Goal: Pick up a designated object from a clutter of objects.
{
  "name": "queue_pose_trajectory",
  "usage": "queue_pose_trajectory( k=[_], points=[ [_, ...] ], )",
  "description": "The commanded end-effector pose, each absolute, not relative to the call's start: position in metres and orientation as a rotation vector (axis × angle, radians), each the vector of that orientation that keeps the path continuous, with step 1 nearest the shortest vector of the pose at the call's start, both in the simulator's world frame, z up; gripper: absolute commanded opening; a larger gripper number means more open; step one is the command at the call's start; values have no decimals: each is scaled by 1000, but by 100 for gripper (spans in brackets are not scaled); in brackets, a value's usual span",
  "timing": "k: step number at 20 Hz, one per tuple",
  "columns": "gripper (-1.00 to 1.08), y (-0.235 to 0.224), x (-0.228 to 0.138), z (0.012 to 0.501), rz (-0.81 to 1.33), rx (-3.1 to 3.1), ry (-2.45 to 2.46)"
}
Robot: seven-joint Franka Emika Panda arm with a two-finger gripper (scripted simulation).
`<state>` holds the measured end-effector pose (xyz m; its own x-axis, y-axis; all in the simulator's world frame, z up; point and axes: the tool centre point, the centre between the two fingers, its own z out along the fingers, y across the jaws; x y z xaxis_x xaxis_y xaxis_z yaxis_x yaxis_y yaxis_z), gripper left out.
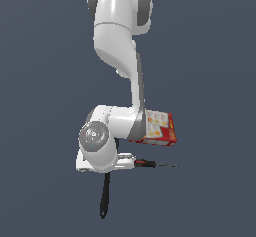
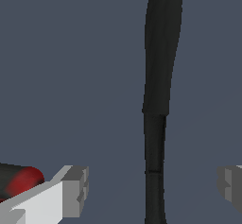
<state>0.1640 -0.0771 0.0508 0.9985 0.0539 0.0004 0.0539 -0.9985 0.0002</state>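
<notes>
Gripper (image 2: 153, 187) spread wide, straddling spatula (image 2: 159, 76) handle between fingers (image 2: 75, 190), no contact. Handle runs toward 12 o'clock. Screwdriver (image 2: 21, 180) beside.

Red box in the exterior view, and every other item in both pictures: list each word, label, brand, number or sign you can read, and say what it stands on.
No text can be read in either view.
red box: white and orange panels carry printing, too blurred to read.
spatula: plain black, no markings.
screwdriver: no lettering visible.
claw: no label visible.
</notes>
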Motion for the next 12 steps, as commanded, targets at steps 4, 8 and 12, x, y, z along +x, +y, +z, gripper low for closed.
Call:
queue_pose_trajectory(
  k=[4, 8, 12],
  points=[
    [100, -77, 163, 23, 0, 3141, 85],
    [100, -77, 164, 16, 0, 3141, 85],
    [-100, -77, 164, 17, 0, 3141, 85]
  ],
)
